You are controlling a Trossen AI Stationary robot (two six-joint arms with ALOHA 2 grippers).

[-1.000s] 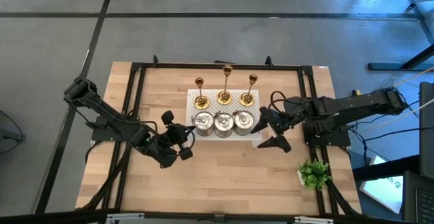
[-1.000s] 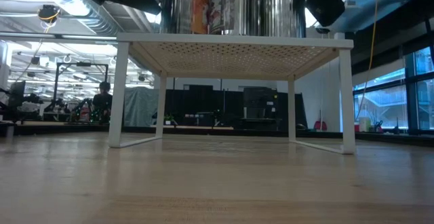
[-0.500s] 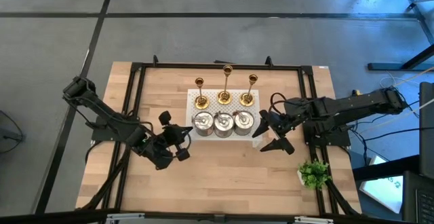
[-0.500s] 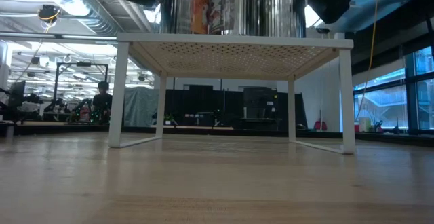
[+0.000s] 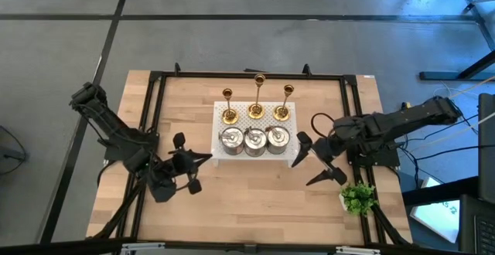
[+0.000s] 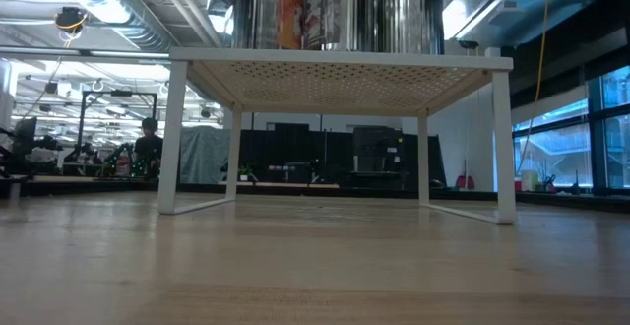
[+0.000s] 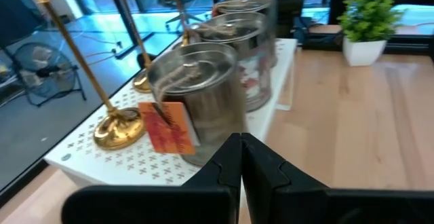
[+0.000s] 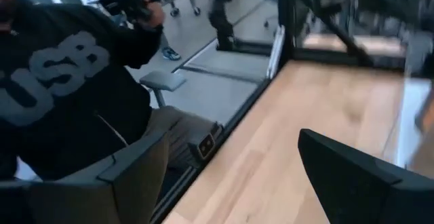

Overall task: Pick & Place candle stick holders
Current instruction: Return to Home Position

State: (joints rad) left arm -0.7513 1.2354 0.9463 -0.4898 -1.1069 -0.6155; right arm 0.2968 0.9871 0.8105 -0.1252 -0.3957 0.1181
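All six pieces are set on the white perforated rectangular stand (image 5: 219, 108): three slim gold candlesticks (image 5: 256, 112) behind, three squat silver round holders (image 5: 255, 139) in front. Nothing appears left to place. The left end effector (image 7: 241, 149) is closed and empty, and the right end effector (image 5: 303, 171) is spread open. Both are held clear of the stand.

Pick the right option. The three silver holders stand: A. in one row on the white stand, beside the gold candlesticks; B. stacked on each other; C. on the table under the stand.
A: seen from above, the silver holders line up on the white stand beside the gold candlesticks.
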